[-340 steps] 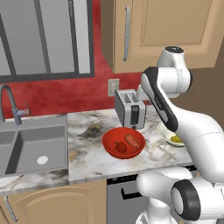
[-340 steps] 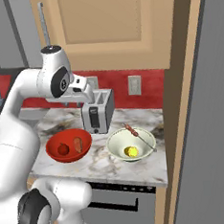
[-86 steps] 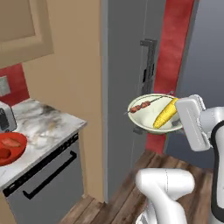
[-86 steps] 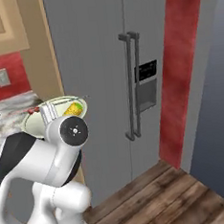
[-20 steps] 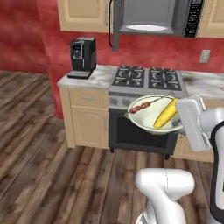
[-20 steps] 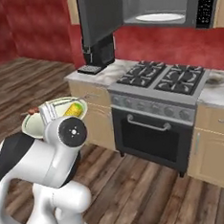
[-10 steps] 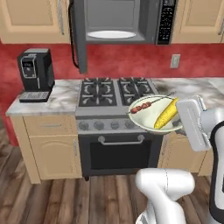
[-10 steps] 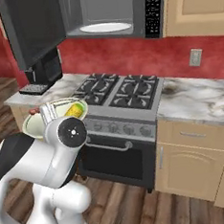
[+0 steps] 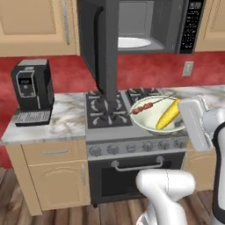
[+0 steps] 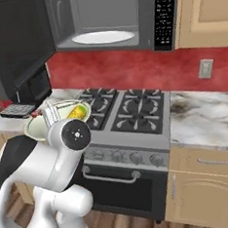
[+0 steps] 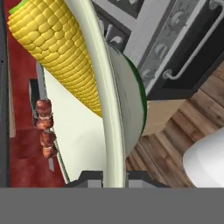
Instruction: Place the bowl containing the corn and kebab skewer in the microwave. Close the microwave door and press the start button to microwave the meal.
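Note:
The pale cream bowl [image 9: 151, 123] hangs level above the stove's front right, below the microwave. The yellow corn [image 9: 168, 114] and the kebab skewer [image 9: 145, 107] lie in it. My gripper [image 9: 184, 119] is shut on its right rim. In the hand view the rim [image 11: 104, 109] runs between my fingertips [image 11: 92, 177], with the corn [image 11: 57, 52] and the kebab skewer [image 11: 45, 129] beside it. The microwave [image 9: 149, 24] is up above. Its door [image 9: 104, 48] stands swung open to the left, and the white plate [image 10: 103, 37] shows inside. From the right base view the bowl [image 10: 36, 126] is partly behind my arm.
A black stove [image 10: 128, 110] with an oven [image 9: 140, 173] sits under the microwave. A black coffee machine [image 9: 33, 90] stands on the left counter. Marble counter [image 10: 205, 122] extends right. The control panel [image 10: 162, 16] is on the microwave's right side. Wooden cabinets flank it.
The whole scene has shifted: the base has come closer to the stove and microwave, which now look larger. The bowl stays held in the same place relative to my arm.

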You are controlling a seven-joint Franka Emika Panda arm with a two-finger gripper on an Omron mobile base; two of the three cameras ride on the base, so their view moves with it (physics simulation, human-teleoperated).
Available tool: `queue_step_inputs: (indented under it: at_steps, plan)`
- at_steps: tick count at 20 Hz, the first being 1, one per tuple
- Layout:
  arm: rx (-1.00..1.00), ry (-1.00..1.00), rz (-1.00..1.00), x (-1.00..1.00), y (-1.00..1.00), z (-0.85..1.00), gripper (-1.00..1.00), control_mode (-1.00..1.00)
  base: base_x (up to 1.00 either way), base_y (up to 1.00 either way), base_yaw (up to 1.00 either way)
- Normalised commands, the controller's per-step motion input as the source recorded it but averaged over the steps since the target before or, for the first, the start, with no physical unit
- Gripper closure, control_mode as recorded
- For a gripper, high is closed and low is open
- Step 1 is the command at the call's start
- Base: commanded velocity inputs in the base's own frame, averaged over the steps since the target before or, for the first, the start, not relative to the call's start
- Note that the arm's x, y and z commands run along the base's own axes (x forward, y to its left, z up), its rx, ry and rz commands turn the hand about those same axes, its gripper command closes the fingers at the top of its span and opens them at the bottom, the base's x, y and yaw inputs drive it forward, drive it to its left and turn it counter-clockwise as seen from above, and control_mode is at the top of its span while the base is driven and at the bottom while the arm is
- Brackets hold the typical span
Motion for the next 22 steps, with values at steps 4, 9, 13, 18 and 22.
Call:
queue_step_inputs:
  at_steps: [4, 9, 13, 18, 22]
  plan:
    - [0.0, 0.0, 0.0, 0.0, 0.0, 0.0, 1.0, 1.0, 0.79, 0.18, 0.0]
    - [0.0, 0.0, 0.0, 0.0, 0.0, 0.0, 1.0, 1.0, 0.7, -0.27, 0.01]
    - [0.0, 0.0, 0.0, 0.0, 0.0, 0.0, 1.0, 1.0, 0.52, -0.1, 0.09]
    - [0.0, 0.0, 0.0, 0.0, 0.0, 0.0, 1.0, 1.0, 0.19, -0.08, 0.2]
    - [0.0, 0.0, 0.0, 0.0, 0.0, 0.0, 1.0, 1.0, 0.0, -0.3, 0.27]
